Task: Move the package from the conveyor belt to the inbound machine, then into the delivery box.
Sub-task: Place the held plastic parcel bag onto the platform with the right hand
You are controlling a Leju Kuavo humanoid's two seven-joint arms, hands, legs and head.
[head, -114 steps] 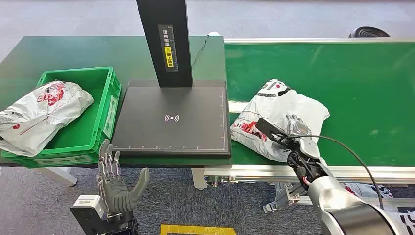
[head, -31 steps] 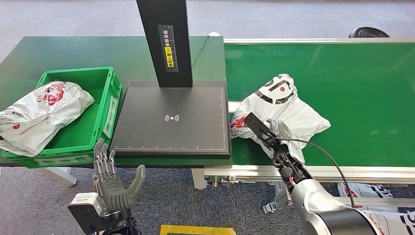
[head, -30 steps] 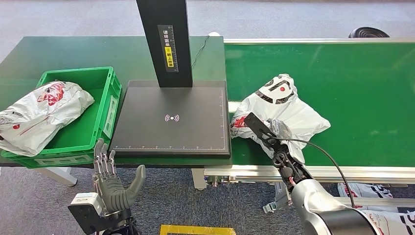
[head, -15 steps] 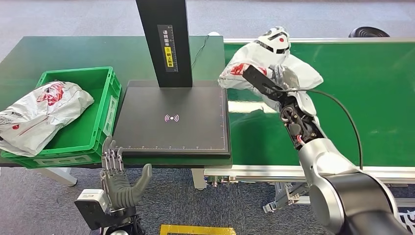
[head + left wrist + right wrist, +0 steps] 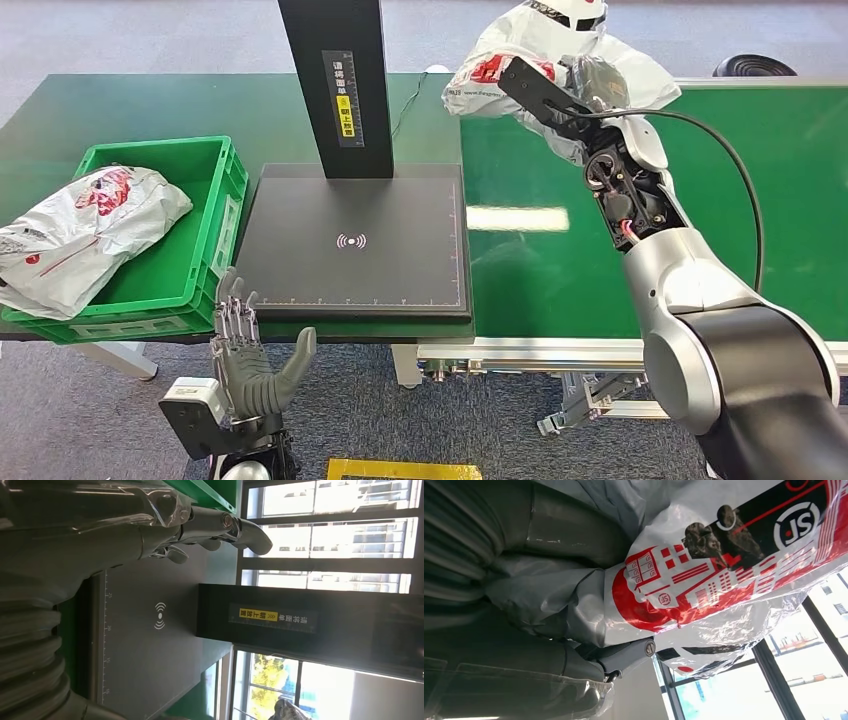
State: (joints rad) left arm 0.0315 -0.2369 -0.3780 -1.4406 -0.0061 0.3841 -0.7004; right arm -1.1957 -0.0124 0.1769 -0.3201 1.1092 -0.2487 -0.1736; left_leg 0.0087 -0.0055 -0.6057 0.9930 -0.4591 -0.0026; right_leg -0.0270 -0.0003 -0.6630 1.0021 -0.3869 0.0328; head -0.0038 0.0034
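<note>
A white plastic package (image 5: 553, 45) with red and black print hangs high above the green conveyor belt (image 5: 700, 170), near its left end. My right hand (image 5: 590, 78) grips it from below, and the right wrist view has the package (image 5: 724, 570) pressed against that hand (image 5: 524, 595). The black inbound machine platform (image 5: 350, 245) with its upright post (image 5: 337, 85) lies left of the belt, bare. My left hand (image 5: 250, 355) is open below the table's front edge, fingers spread, and in the left wrist view this hand (image 5: 150, 525) points toward the platform (image 5: 150, 645).
A green delivery box (image 5: 165, 290) stands left of the platform on the dark green table (image 5: 60, 120), holding another white package (image 5: 85, 230). A black cable (image 5: 725, 160) loops from my right wrist over the belt. A yellow floor marking (image 5: 400, 468) lies below.
My right hand has lifted the package from the belt surface up and back, high above the belt's left end. My left hand rose slightly below the table edge.
</note>
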